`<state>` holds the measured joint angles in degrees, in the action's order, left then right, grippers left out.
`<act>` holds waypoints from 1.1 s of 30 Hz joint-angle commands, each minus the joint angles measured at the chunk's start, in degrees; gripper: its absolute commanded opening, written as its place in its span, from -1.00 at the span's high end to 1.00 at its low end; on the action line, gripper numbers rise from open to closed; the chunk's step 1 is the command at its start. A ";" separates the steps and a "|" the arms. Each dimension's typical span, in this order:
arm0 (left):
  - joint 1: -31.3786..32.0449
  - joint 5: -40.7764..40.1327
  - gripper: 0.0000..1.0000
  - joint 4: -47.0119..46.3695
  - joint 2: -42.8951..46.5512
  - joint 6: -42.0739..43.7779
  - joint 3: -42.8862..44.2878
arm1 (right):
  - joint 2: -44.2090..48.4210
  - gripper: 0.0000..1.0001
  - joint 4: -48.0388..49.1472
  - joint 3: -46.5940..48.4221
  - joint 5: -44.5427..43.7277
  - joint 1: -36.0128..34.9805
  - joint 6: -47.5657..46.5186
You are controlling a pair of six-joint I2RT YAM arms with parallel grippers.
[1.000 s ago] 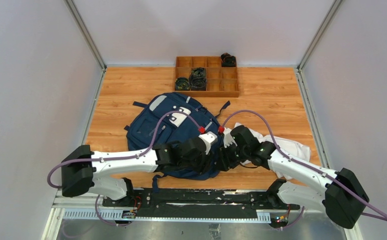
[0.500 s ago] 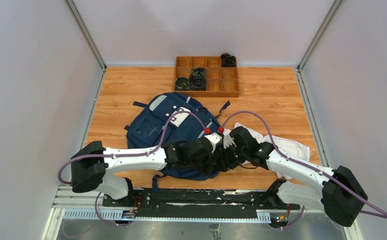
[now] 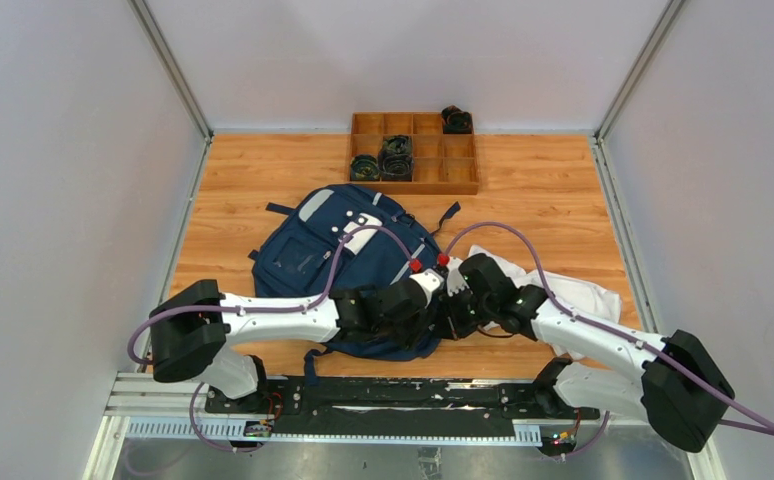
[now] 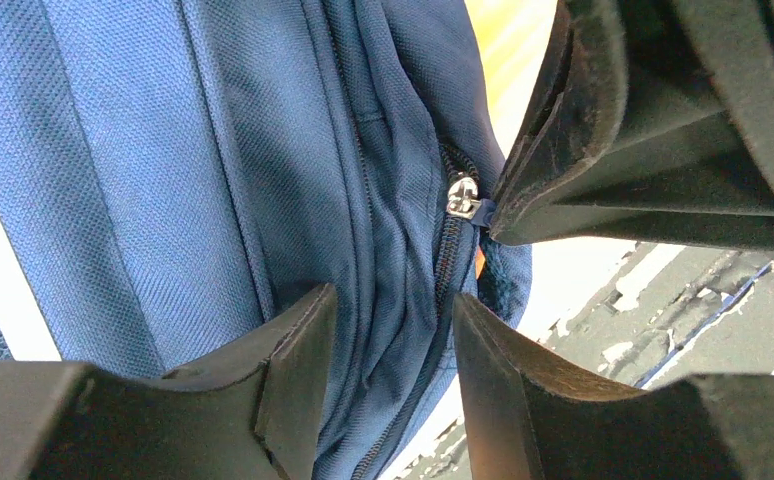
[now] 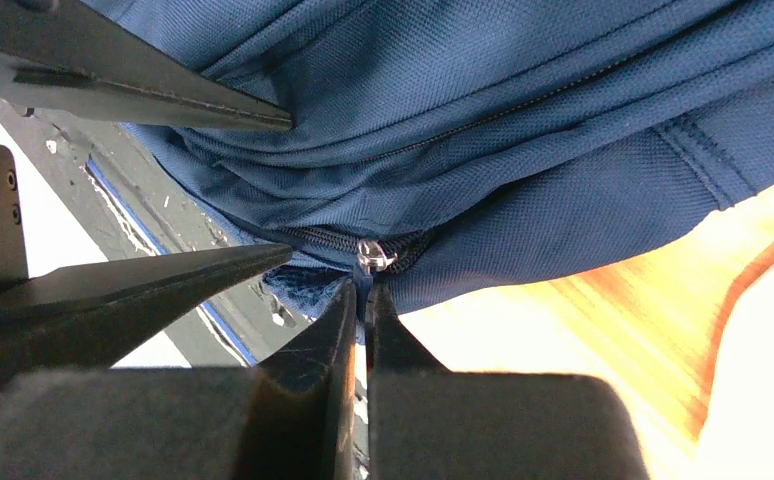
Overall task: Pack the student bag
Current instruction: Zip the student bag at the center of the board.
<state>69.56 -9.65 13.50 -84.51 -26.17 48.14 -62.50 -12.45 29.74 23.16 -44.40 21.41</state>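
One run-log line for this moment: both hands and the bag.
left hand: open, straddling a student bag fold | right hand: shut on zipper pull | student bag: lying on table

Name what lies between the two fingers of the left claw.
A fold of the student bag, with its zipper, sits between the fingers of the left claw; the left wrist view shows it.

One bag (image 3: 303, 250). One white cloth (image 3: 583, 295). One wooden tray (image 3: 458, 185) at the counter's (image 3: 263, 170) far edge, looks like twelve compartments. Dark round parts (image 3: 453, 120) fill four compartments, exact number per compartment unclear. One zip pull (image 5: 373, 255). Two arms: left arm (image 3: 263, 318), right arm (image 3: 593, 335).
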 commanded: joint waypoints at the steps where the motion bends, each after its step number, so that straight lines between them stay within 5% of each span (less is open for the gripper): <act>1: -0.39 0.91 -0.03 -3.49 -0.70 1.50 -2.15 | 2.30 1.00 -1.60 -1.77 -1.67 -0.69 0.70; 8: -0.39 2.45 0.49 -6.03 -2.15 1.19 -2.27 | 4.60 1.00 -1.87 -1.82 -1.37 -0.69 1.19; 12: -0.39 1.11 1.00 -3.96 -2.31 1.64 -0.74 | 5.69 1.00 -2.29 -1.52 -0.83 -0.69 1.67; 25: -0.61 -2.65 1.00 -2.60 14.97 -0.01 -7.71 | 9.24 0.98 -5.09 -1.22 -11.03 -0.61 4.99; 33: -0.74 -2.00 1.00 -2.99 23.89 -2.65 -11.97 | 7.71 0.97 -1.82 -0.29 -7.92 -0.68 5.10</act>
<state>69.17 -9.65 8.19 -65.19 -27.66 37.52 -53.91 -10.98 29.10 20.38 -45.43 27.24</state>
